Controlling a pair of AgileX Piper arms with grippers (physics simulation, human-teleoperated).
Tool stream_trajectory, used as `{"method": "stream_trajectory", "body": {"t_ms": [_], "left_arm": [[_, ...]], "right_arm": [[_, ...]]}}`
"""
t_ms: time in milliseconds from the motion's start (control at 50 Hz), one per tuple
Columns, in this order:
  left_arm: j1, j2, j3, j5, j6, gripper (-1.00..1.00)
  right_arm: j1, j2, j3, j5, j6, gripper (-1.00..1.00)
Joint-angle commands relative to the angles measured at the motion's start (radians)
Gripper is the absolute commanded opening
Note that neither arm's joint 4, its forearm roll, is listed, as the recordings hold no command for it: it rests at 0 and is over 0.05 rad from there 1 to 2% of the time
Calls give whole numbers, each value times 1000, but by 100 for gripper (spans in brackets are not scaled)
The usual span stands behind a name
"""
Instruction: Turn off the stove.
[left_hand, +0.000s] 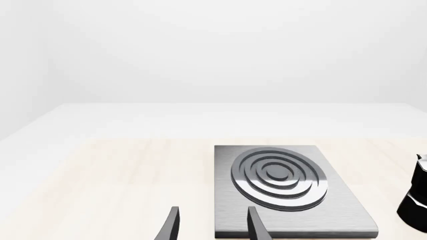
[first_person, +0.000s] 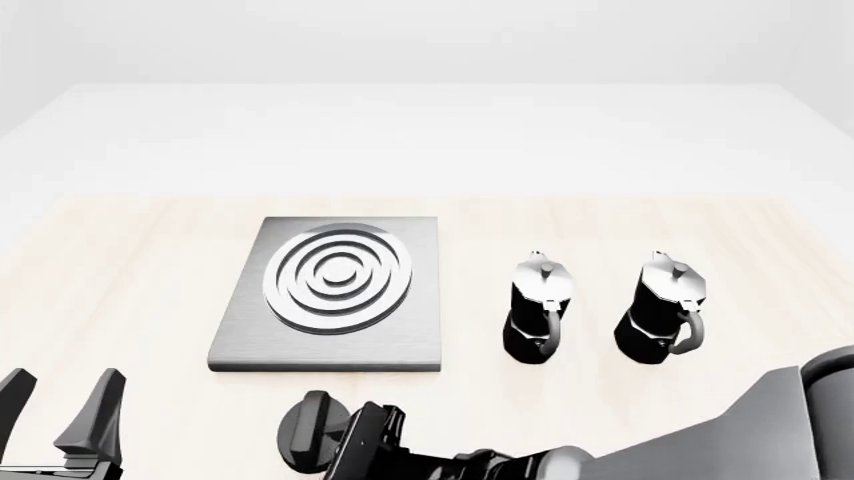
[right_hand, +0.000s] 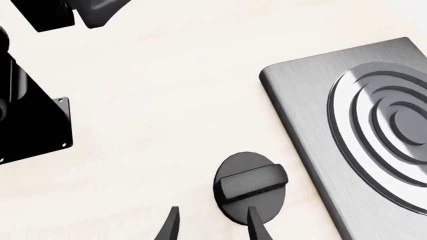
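Note:
The stove is a flat square grey plate (first_person: 334, 295) with silver concentric rings, and its round black knob (first_person: 307, 432) with a raised bar lies on the table in front of it. My right arm (first_person: 561, 465) reaches in low from the right to the knob. In the right wrist view my right gripper (right_hand: 212, 225) is open and empty, with one finger (right_hand: 257, 226) over the edge of the knob (right_hand: 250, 187) and the other beside it. My left gripper (first_person: 60, 400) is open and empty at the front left, away from the knob. The plate (left_hand: 287, 190) also shows in the left wrist view.
Two black-and-silver moka pots (first_person: 538, 308) (first_person: 663, 308) stand side by side to the right of the plate. One pot's edge (left_hand: 417, 197) shows in the left wrist view. Part of the left arm (right_hand: 33, 125) shows in the right wrist view.

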Motion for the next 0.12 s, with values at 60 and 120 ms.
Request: {"method": "stream_trajectory", "body": {"t_ms": [60,120], "left_arm": [[0,0,0,0,0,100],[0,0,0,0,0,100]], "right_arm": [[-12,-55,60,-11,3,100],[-14,-63,75,-16,4,100]]}}
